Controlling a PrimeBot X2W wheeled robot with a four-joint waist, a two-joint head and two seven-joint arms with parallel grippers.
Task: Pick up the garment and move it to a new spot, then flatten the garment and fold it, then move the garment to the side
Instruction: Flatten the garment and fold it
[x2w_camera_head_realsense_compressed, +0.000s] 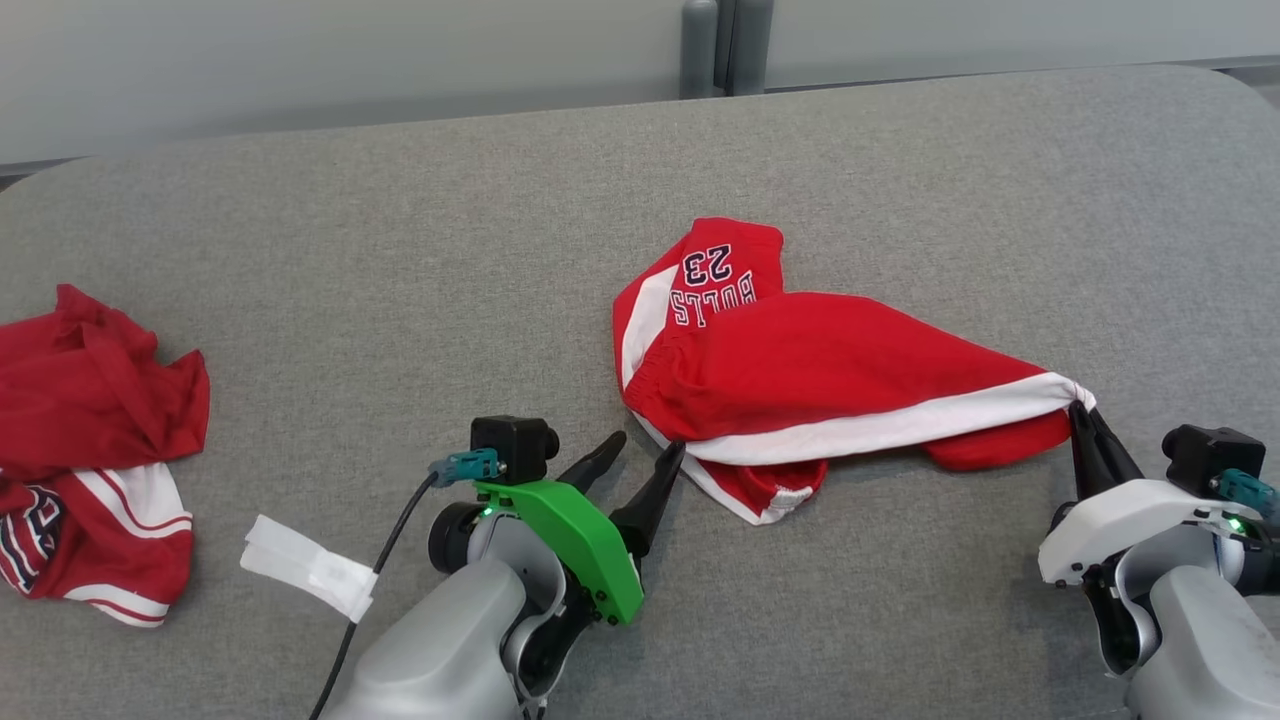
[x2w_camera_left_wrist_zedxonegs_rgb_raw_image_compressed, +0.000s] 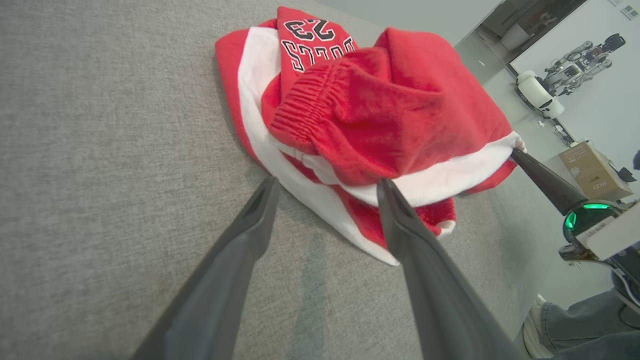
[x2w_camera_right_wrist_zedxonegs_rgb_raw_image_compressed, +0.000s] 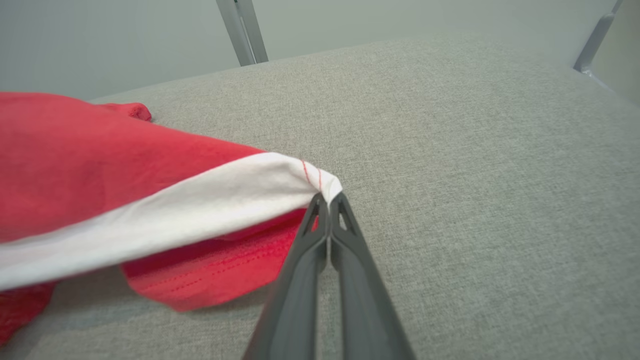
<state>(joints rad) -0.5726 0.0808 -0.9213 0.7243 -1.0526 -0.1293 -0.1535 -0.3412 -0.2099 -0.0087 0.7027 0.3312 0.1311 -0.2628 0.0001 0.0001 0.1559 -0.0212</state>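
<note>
The red Bulls 23 shorts (x2w_camera_head_realsense_compressed: 820, 360) lie crumpled near the middle of the grey bench (x2w_camera_head_realsense_compressed: 400, 250), the printed leg turned up at the far side and 1 white side stripe (x2w_camera_head_realsense_compressed: 900, 425) stretched out toward the robot's right. The right end effector (x2w_camera_head_realsense_compressed: 1085, 415) is pinched tight on the hem corner where that stripe ends; in the right wrist view its 2 fingers (x2w_camera_right_wrist_zedxonegs_rgb_raw_image_compressed: 345, 235) meet with the white cloth caught at their tips. The left end effector (x2w_camera_head_realsense_compressed: 640, 450) stands wide and empty at the near-left edge of the shorts, 1 fingertip touching or just beside the bundled fabric, the other over bare bench.

This looks like the second grasp before a lift or a spread. To do it well:

- The left wrist view shows several layers under the left end effector (x2w_camera_left_wrist_zedxonegs_rgb_raw_image_compressed: 327, 182): the elastic waistband (x2w_camera_left_wrist_zedxonegs_rgb_raw_image_compressed: 300, 115) above, a white stripe and a red hem below. Picking 1 clear edge, probably the lower hem, beats biting into the whole stack.
- Slide 1 finger flat along the bench under that edge, then close, so the upholstery is not pinched.
- Hold the right grip steady meanwhile; the bite on the corner looks small, and a hard pull could slip it free.
- Lift both sides evenly, keeping clear of the second red garment (x2w_camera_head_realsense_compressed: 90, 430) and the white strip (x2w_camera_head_realsense_compressed: 310, 565) on the robot's left.
</note>
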